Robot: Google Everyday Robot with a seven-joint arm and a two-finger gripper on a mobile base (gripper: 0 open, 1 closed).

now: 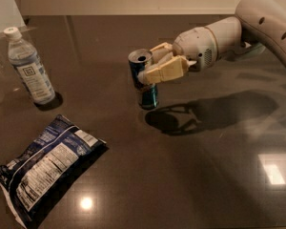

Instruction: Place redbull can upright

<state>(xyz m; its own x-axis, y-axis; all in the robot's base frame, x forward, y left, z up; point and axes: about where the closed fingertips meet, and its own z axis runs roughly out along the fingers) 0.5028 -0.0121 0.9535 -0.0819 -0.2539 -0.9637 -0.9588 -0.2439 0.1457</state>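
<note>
Setting the redbull can upright

Nearest, lower left of the can, a chip bag is lying. The can is being gripped mid-body by the closed gripper, leaning slightly, with its base near the table. Toppling is being risked if it is released unseated. A water bottle is standing far left.

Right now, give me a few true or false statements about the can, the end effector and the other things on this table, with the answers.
1. The redbull can is roughly upright, opening on top. True.
2. The end effector is shut on the can. True.
3. The water bottle lies on its side. False: it stands upright, white cap on.
4. The snack bag leans against the can. False: it lies flat, apart from the can, at the picture's lower left.
</note>
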